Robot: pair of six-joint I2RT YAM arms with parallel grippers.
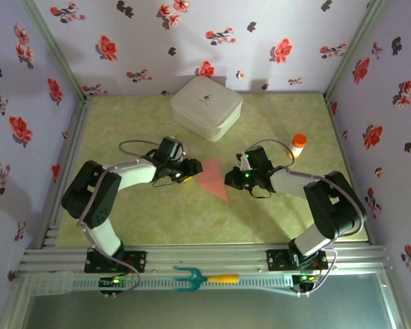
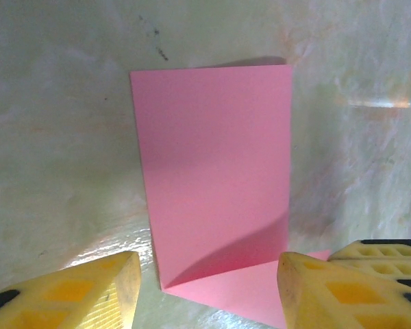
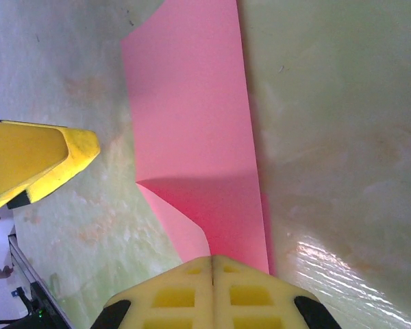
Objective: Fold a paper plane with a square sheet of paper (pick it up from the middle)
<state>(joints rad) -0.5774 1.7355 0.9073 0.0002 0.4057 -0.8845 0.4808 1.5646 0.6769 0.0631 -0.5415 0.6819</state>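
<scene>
The square sheet of paper (image 1: 213,179) is pink-red and lies mid-table, bent along one crease, between the two grippers. In the left wrist view one panel of the sheet (image 2: 216,171) lies flat and a lower flap rises from the crease toward the camera. My left gripper (image 2: 209,269) is open, its yellow fingers (image 2: 99,291) straddling the near flap without touching it. My right gripper (image 3: 213,264) is shut on the sheet's (image 3: 192,116) near edge. Seen from above, the left gripper (image 1: 194,171) and right gripper (image 1: 228,179) face each other across the sheet. The paper plane is out of view.
A white rounded box (image 1: 205,106) sits at the back centre. An orange-capped bottle (image 1: 299,144) stands behind the right arm. A teal fork-shaped tool (image 1: 192,277) with a yellow handle rests on the front rail. Flowered walls enclose the green tabletop (image 1: 123,219).
</scene>
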